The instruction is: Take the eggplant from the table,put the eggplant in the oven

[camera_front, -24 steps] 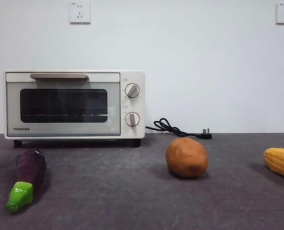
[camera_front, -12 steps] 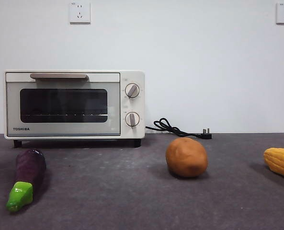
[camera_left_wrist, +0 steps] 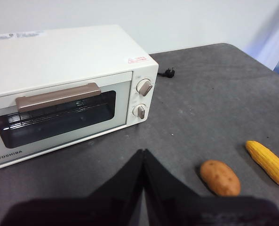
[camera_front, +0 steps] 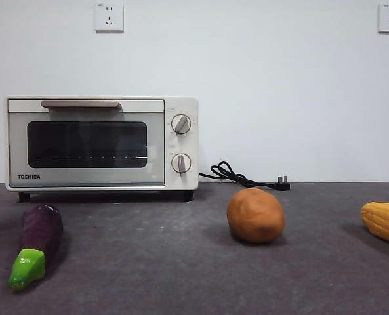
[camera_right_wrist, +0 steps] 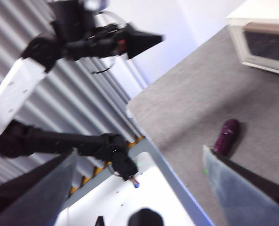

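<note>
The eggplant lies at the front view's lower left on the table, stem toward the camera, free to grab. The oven behind it has its door shut, so that needs opening first. My left gripper hangs pinched closed; my right gripper gapes wide. Nothing has shifted since a second ago.

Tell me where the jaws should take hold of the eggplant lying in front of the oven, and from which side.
Probably from above, across the purple body of the eggplant, jaws straddling its width. It lies flat on the table, lengthwise toward the camera, and the green cap tapers and looks less secure.
</note>
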